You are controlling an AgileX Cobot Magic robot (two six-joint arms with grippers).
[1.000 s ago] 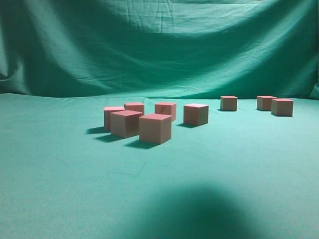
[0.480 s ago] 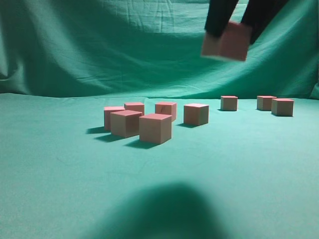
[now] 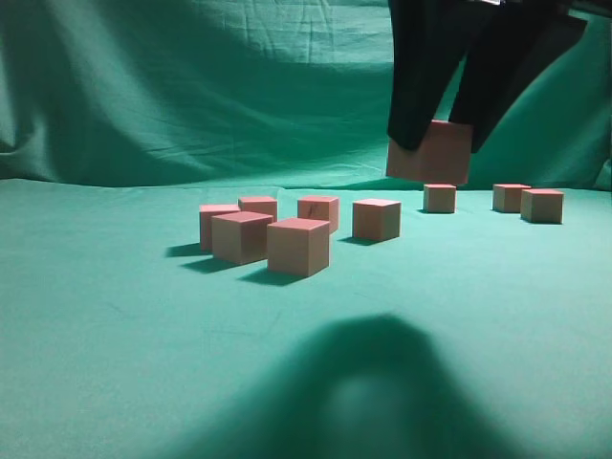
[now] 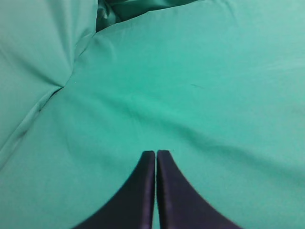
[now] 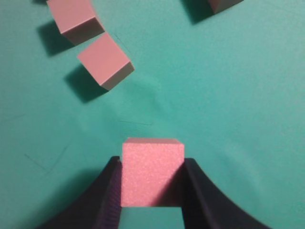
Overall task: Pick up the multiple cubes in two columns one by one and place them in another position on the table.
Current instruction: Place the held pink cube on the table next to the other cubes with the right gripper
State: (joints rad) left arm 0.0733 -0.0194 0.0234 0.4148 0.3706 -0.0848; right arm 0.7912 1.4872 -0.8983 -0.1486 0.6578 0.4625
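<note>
- The right gripper (image 3: 429,143) hangs above the table (image 3: 115,316), its jaws clamped on opposite side faces of one pinkish cube (image 3: 429,153), which is clear of the cloth.
- In the right wrist view, the held cube (image 5: 152,171) sits between the jaws, with two loose cubes (image 5: 105,61) lying ahead and to their left.
- The left gripper (image 4: 156,153) has its jaws pressed together, holding nothing, over bare green cloth.
- A cluster of six cubes (image 3: 298,246) rests on the table, below and left of the right jaws.
</note>
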